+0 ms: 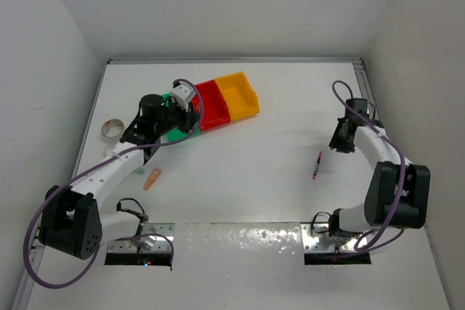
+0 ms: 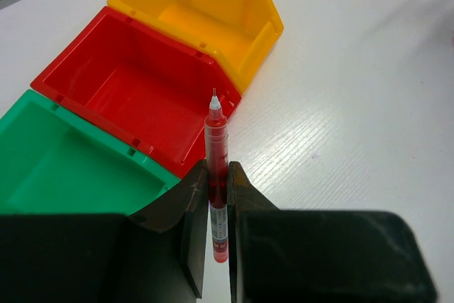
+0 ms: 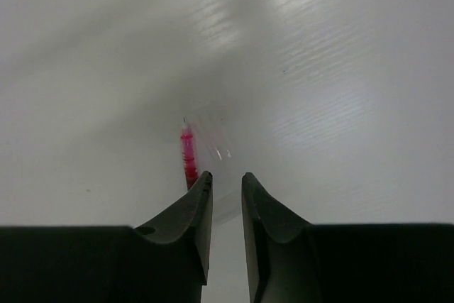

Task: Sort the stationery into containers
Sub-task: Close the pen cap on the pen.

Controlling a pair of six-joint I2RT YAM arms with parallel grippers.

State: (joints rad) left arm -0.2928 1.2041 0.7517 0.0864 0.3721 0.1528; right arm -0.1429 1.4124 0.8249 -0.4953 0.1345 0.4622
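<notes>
A white table (image 1: 254, 150) with a faint grain is lying under both arms, and plain white walls (image 1: 218, 5) are closing it in on three sides.

The left gripper (image 2: 218, 175) is clamping a red pen (image 2: 216, 140) between its jaws. The pen is standing straight out ahead of them, its fine tip pointing at the near corner of the red bin (image 2: 135, 83). The green bin (image 2: 71, 161) is sitting just ahead and left of these jaws, and the yellow bin (image 2: 206, 5) is lying farthest ahead, joined in the same row.

The right gripper (image 3: 225, 179) is hovering over bare table with its jaws only narrowly apart and nothing between them. A second red pen (image 3: 188, 157) is lying just ahead and left of the left finger.

Behind the left jaws, a tape roll (image 1: 111, 128) and an orange stick (image 1: 152, 178) are resting on the table.

The second pen is showing blurred, its lower end hiding behind the finger. From above, the left arm is covering most of the green bin.
</notes>
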